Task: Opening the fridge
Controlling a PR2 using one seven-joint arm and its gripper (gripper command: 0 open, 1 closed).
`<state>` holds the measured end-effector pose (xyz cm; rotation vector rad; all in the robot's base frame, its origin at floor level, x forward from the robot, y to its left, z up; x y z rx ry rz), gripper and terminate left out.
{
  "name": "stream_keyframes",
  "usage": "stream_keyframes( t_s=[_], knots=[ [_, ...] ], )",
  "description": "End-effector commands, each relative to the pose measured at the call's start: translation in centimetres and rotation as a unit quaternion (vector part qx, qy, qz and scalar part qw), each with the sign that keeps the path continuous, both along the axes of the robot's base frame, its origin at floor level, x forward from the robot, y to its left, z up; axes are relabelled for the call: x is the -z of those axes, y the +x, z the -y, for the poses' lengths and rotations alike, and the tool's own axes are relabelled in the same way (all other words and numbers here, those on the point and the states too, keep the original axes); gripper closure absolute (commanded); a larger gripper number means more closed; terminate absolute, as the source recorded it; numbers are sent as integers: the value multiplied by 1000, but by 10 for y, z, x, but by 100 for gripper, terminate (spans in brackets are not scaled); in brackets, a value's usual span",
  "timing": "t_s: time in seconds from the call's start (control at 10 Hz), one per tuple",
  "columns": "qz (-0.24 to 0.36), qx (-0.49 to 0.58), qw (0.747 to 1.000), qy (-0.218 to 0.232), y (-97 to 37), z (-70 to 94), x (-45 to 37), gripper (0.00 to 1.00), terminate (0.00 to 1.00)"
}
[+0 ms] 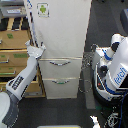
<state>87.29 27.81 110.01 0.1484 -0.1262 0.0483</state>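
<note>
We found the fridge (61, 45) standing upright in the middle of the exterior view, white, its large upper door carrying a small sticker (43, 9) with a green logo near the top. Below the door sat two drawers, upper drawer (61, 67) and lower drawer (61, 86), each with a curved silver handle. The door looked closed or very nearly so; we could not tell whether a gap had opened along its edge.

The working arm (19, 84) rose from the lower corner on the exterior view's left, forearm angled up and toward the fridge, white shell with a dark band near the elbow. Its hand (36, 50) sat at the door's edge on the exterior view's left, roughly level with the bottom of the upper door, fingers pointing at the fridge. The hand touched or nearly touched that edge. Whether it was clenched on the edge or released we could not tell; the picture was too coarse.

Behind the arm stood a wooden cabinet (12, 55) with green labels on its drawers. On the exterior view's right, another robot, white and blue, stood just beside the fridge.
</note>
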Motion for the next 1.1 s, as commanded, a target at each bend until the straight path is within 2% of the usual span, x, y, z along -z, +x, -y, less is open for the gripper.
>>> stream_keyframes(
  t_s=[0.1,0.4,0.7,0.8,0.9,1.0,1.1],
  knots=[
    [12,36,999,-16,29,12,-4,0,0],
    [13,36,999,-26,42,-6,-1,0,0],
    [14,40,999,-16,53,-25,13,0,0],
    [8,39,999,-23,59,-29,20,0,0],
    [-8,53,997,-57,60,-29,29,0,0],
    [-21,72,993,-93,60,-21,40,100,0],
    [-22,76,992,-94,61,-17,44,100,0]
  ],
)
